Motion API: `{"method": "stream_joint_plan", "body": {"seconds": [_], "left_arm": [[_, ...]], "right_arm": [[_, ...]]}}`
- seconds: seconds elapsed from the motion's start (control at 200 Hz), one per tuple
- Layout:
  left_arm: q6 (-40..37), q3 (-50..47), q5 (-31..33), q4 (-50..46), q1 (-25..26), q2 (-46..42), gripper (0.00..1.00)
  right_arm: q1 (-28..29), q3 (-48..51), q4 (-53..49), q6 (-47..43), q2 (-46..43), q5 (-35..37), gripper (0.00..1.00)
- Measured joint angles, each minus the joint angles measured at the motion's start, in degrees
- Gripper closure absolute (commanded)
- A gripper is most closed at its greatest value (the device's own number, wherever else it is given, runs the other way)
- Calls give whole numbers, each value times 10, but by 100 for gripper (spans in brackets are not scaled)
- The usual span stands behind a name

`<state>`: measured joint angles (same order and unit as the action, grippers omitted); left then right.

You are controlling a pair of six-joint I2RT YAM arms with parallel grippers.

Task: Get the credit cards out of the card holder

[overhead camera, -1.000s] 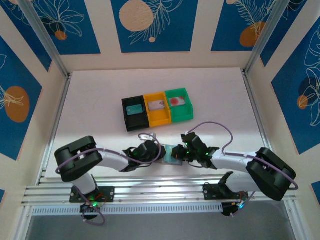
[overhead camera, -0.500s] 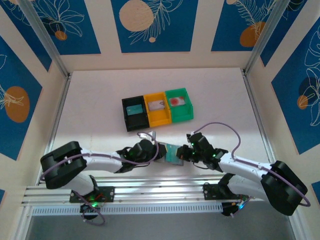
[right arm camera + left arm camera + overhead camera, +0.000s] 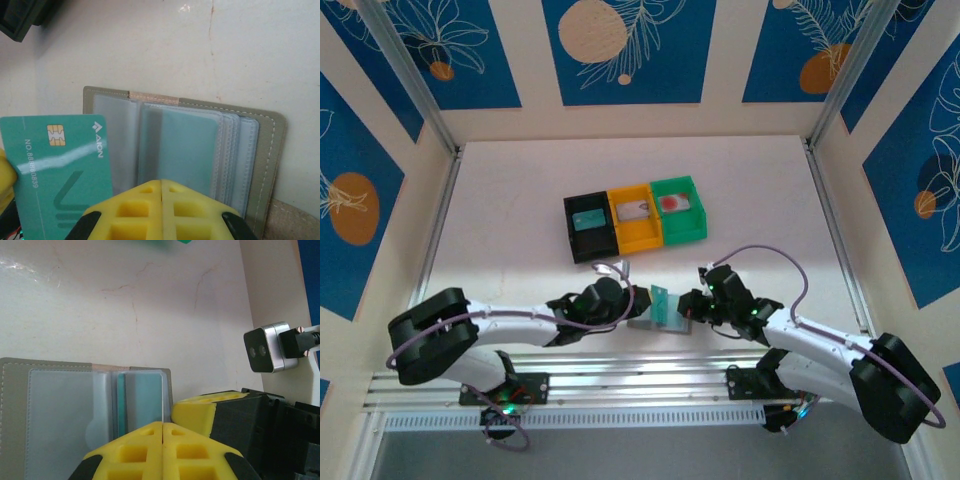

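Observation:
The grey-taupe card holder (image 3: 646, 322) lies open on the table between the two arms, its clear pockets (image 3: 235, 150) facing up. One pocket holds a pale teal card (image 3: 190, 150). A green credit card (image 3: 665, 302) with a chip stands out of the holder, face-on in the right wrist view (image 3: 55, 175). My left gripper (image 3: 642, 300) is shut on it, and the card's thin edge runs up from the finger seam (image 3: 162, 424). My right gripper (image 3: 688, 306) is shut, its tips over the pockets (image 3: 161, 181) with nothing showing between them.
Behind the holder stand a black bin (image 3: 590, 240), an orange bin (image 3: 638, 232) and a green bin (image 3: 682, 224), each with one card inside. The two grippers' tips are a little apart. Bare white table lies to the left, right and back, bounded by walls.
The green card has come out of the holder and now stands apart from it. The holder lies flatter beneath the left gripper. Both arms' elbows have swung outward and lower.

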<state>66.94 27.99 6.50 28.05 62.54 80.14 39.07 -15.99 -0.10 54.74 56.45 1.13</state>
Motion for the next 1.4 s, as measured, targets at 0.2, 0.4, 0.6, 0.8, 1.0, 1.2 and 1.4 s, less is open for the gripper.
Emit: {"method": "stream_joint_plan", "body": {"seconds": [0.2, 0.4, 0.6, 0.8, 1.0, 1.2, 1.4], "left_arm": [[-1, -12, 2, -6, 0, -15, 100], [-17, -22, 1, -7, 0, -46, 100], [-42, -37, -3, 1, -3, -84, 100], [-57, -38, -19, 27, -4, -92, 100], [-58, -47, -36, 68, -4, -84, 100], [-58, -49, -51, 102, -5, -69, 100], [-58, -50, -57, 124, -5, -61, 100]], "right_arm": [[-10, 1, 3, -10, -39, -23, 63], [-13, 24, 31, -20, -99, -51, 49], [-14, 61, 71, -24, -134, -81, 47], [-14, 83, 121, -31, -143, -108, 46], [-14, 88, 160, -33, -143, -122, 47], [-14, 96, 185, -32, -143, -125, 52], [-11, 101, 199, -33, -152, -134, 61]]}}
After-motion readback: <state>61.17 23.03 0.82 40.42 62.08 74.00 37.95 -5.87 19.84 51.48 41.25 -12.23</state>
